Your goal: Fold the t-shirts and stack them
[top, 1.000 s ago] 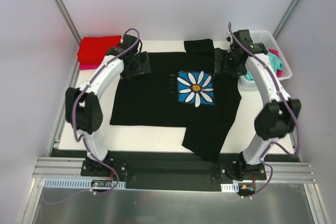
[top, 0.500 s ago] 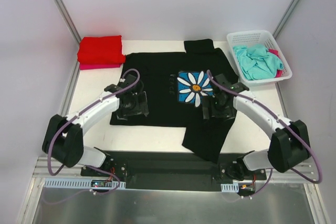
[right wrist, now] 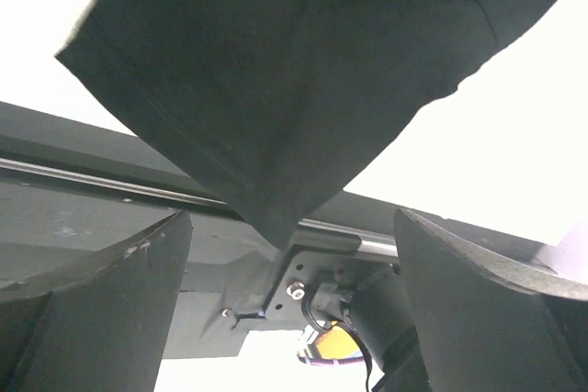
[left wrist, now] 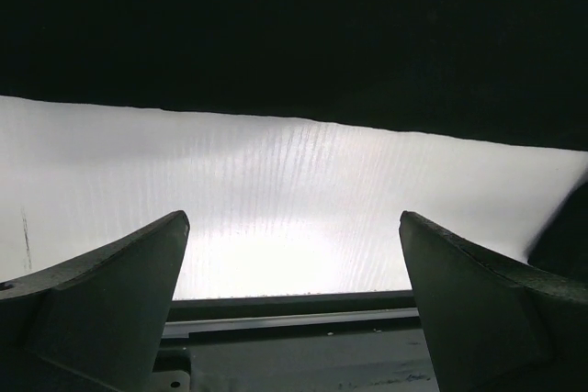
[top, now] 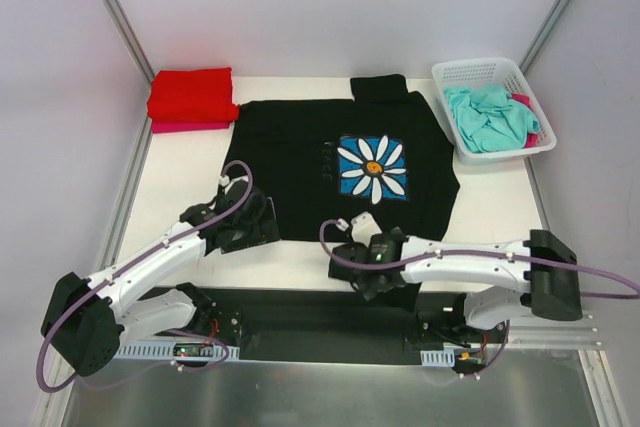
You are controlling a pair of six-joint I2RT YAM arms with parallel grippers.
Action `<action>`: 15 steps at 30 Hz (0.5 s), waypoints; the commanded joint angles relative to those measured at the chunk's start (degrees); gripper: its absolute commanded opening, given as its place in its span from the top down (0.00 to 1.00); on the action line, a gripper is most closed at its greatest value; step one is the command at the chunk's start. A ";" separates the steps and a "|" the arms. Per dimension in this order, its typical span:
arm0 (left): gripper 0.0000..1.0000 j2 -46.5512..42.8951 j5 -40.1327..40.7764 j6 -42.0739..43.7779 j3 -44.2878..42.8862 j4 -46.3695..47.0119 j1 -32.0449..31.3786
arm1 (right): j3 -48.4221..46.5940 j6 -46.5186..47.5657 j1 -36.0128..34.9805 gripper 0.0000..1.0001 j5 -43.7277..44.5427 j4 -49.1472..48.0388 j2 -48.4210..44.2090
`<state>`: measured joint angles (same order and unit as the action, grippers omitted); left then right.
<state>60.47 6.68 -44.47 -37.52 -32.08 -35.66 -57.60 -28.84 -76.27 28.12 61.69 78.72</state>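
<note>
Both arms reach low along the near side of the tabletop (top: pixel 180 177), where the black tee (top: pixel 330 162) lies spread flat, daisy (top: pixel 373 168) facing up. Your left end effector (top: pixel 246 228) hangs at the tee's near side edge, its fingers (left wrist: pixel 110 282) spread wide and holding nothing. In the left wrist view the tee's side is a dark band across the top, with bare white surface between it and the fingers. Your right end effector (top: pixel 350 265), equally spread and empty, sits at the near-right corner. There a flap (right wrist: pixel 276 89) of the cloth droops past the tabletop's edge over the rail (right wrist: pixel 92 179).

The step in hand appears to be taking the near side for a fold. To do it well, bring each end effector in low and square to the edge, so one finger slides under the cloth and one over. Pinch cleanly on the left. On the right, draw the drooping flap back onto the tabletop first, or it may skew the crease. Lift both sides level.

The tee looks thin, matte and limp, with no visible bunching. A folded red tee (top: pixel 190 94) sits on a pink tee (top: pixel 190 127) at far left, and a teal tee (top: pixel 488 117) fills the basket (top: pixel 480 67) at far right.
</note>
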 commanded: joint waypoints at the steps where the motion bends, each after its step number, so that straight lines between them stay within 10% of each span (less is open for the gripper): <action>1: 0.01 -1.41 0.80 -2.11 1.22 2.02 -0.29 | 2.31 -18.14 -8.78 0.06 9.58 11.87 4.42; 15: 0.01 0.88 -0.35 -1.41 -1.33 1.93 -1.78 | 13.31 -36.11 -19.00 0.11 5.11 7.31 10.32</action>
<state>60.93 6.44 -45.67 -36.82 -30.48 -36.51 -45.76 -58.39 -94.43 33.67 68.90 88.73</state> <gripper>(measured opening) 0.991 0.893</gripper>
